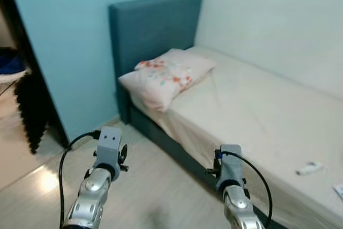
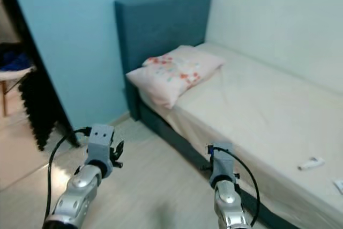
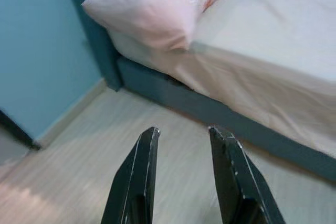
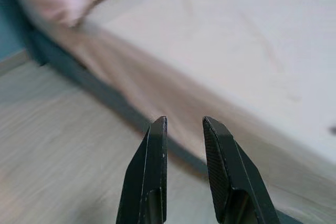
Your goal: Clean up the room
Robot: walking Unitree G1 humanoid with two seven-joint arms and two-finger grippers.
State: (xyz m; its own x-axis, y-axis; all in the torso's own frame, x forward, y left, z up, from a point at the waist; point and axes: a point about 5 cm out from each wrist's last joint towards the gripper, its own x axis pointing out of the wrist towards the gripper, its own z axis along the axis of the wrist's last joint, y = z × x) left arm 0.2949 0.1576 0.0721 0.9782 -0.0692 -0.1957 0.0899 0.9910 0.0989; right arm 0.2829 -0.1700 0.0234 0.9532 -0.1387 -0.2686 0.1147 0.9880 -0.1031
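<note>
A bed [image 1: 257, 105] with a cream sheet and a teal frame runs along the white wall. A pink pillow with red and blue flowers [image 1: 166, 76] lies at its head. A small white object [image 1: 309, 168] rests on the sheet near the bed's right end. Both my arms are raised over the floor in front of the bed. My left gripper [image 3: 184, 135] is open and empty above the pale floor. My right gripper [image 4: 184, 124] is open and empty near the bed's side rail.
A teal headboard [image 1: 153, 25] stands against a light blue wall [image 1: 64, 46]. A dark doorway with black foam matting [image 1: 32, 105] lies to the left. Pale wood floor [image 1: 155, 186] stretches between me and the bed. Another white item [image 1: 338, 189] lies at the bed's right edge.
</note>
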